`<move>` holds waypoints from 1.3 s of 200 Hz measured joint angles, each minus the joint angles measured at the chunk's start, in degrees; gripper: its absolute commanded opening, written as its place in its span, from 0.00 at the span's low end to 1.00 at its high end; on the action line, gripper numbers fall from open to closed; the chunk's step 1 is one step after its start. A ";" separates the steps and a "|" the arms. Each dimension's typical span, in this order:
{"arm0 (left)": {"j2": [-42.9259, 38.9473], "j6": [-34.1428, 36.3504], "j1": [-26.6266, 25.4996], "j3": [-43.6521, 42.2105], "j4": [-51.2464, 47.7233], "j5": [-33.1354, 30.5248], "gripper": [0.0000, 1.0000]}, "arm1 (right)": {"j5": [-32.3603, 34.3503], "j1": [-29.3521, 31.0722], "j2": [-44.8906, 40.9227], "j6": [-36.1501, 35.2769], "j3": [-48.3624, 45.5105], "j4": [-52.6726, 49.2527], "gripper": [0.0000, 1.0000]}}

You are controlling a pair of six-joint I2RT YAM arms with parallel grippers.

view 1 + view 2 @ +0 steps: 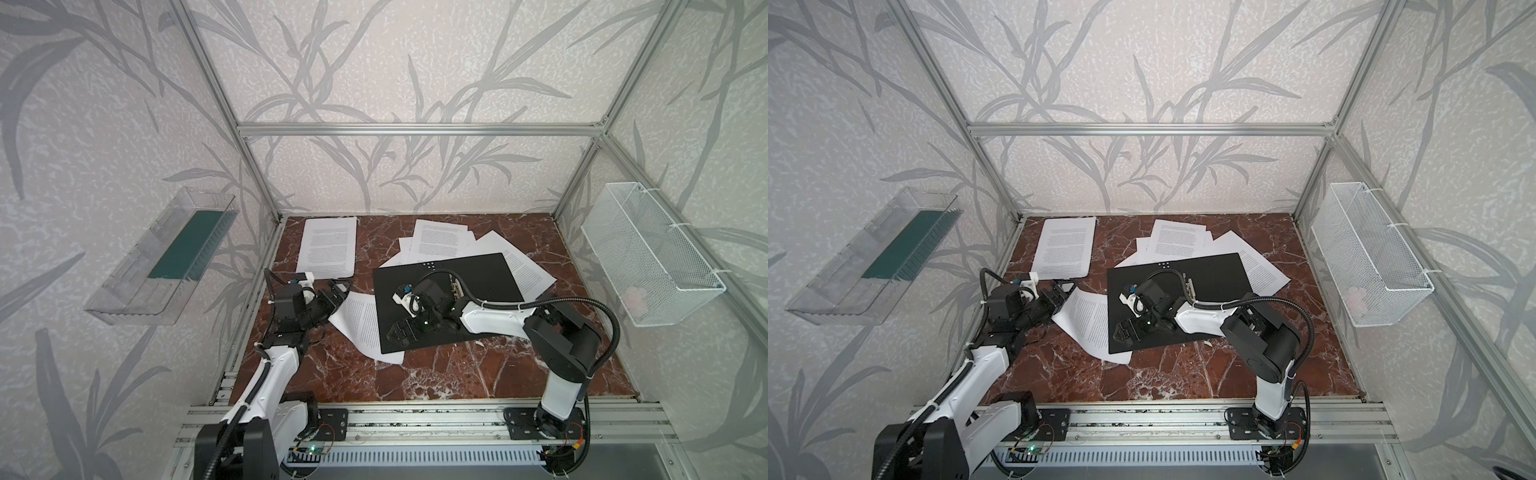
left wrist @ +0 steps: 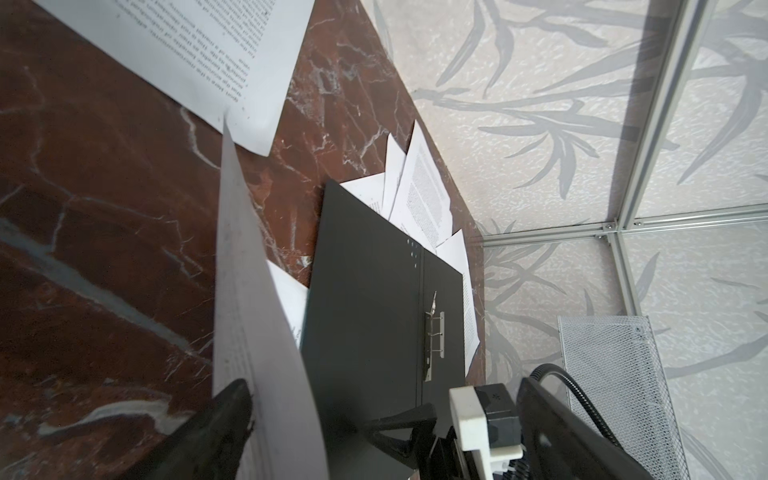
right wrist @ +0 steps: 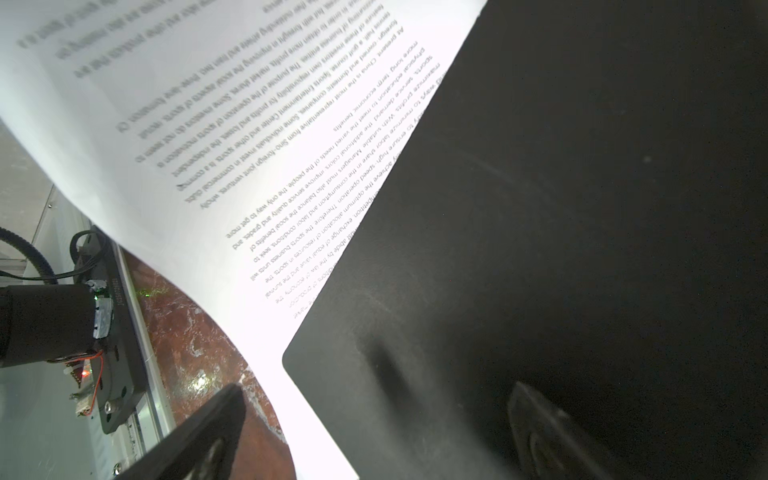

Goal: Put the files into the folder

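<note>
The files (image 1: 357, 320) are thin, light and floppy. They should bend under their own weight and slide on the polished table (image 1: 436, 382), so each is best taken by a free edge or raised corner, not from flat. The folder (image 1: 494, 278) looks like stiffer card and, I judge, can be held down by a corner. It lies open in mid-table, black inside upward, with a metal clip (image 2: 434, 340) at its spine and small pale dots near its far edge. Printed white sheets fan out from under its far side (image 1: 440, 237). One sheet lies apart at the far left (image 1: 328, 245), and another projects from under the folder's left edge, its free corner curled up. The left gripper (image 1: 340, 291) stands at that corner with its jaws spread and the sheet (image 2: 249, 311) standing between the fingers (image 2: 224, 415), not pinched. The right gripper (image 1: 401, 332) hangs over the folder's near left corner, jaws likewise spread, holding nothing.
</note>
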 measured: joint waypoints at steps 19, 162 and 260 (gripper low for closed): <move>-0.55 0.46 0.00 1.18 -2.93 0.09 0.99 | 0.00 0.00 0.00 0.00 0.00 -0.02 0.99; -1.99 9.31 -0.04 8.48 -28.89 -5.16 0.71 | 0.00 0.00 0.00 0.00 0.00 -0.24 0.99; -0.13 13.11 -0.09 11.47 -36.41 -8.87 0.45 | -0.11 -0.07 0.00 0.00 0.00 -0.28 0.99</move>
